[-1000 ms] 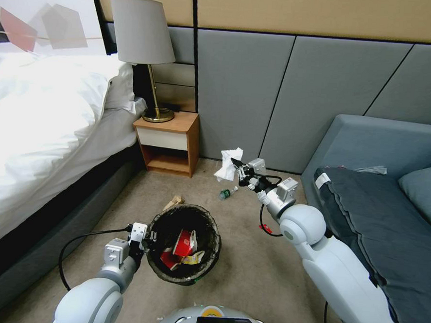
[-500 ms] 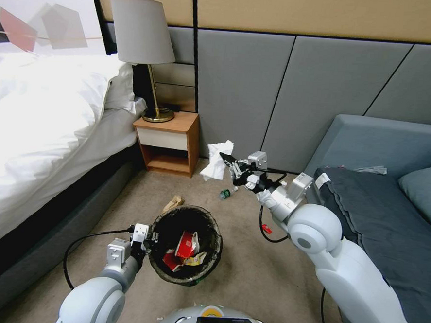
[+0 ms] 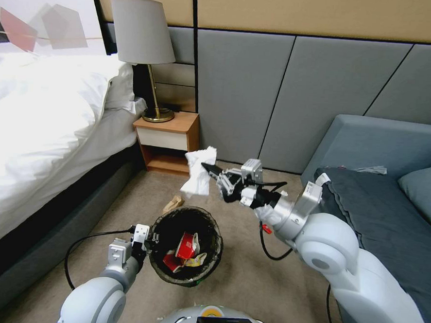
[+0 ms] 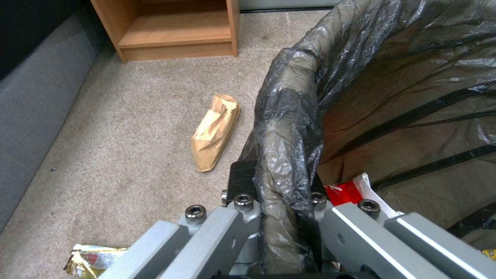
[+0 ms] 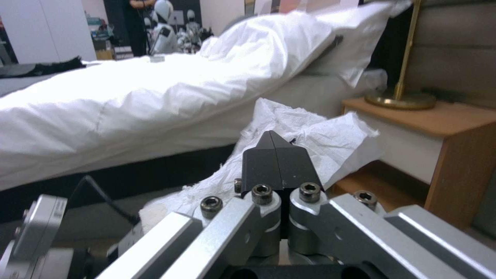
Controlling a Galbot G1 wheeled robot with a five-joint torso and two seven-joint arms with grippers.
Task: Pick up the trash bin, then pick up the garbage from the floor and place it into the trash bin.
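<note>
Your right tool (image 3: 206, 167), pinched on the white paper wad (image 3: 197, 176), has swung left and toward the robot since a second ago; the wad now hangs just above the far rim of the trash bin (image 3: 215, 230). The small bottle is now hidden behind the arm.

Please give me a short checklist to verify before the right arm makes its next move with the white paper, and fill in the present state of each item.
1. Right gripper shut on the white paper wad: ok.
2. Left gripper clamped on the trash bin rim: ok.
3. Bin mouth open, room inside: ok.
4. Wad over the bin mouth: not ok, it hangs beyond the far rim.
5. Floor litter left: not ok, tan paper scrap and yellow wrapper remain.
6. Wad's grip firm enough: cannot tell.
</note>
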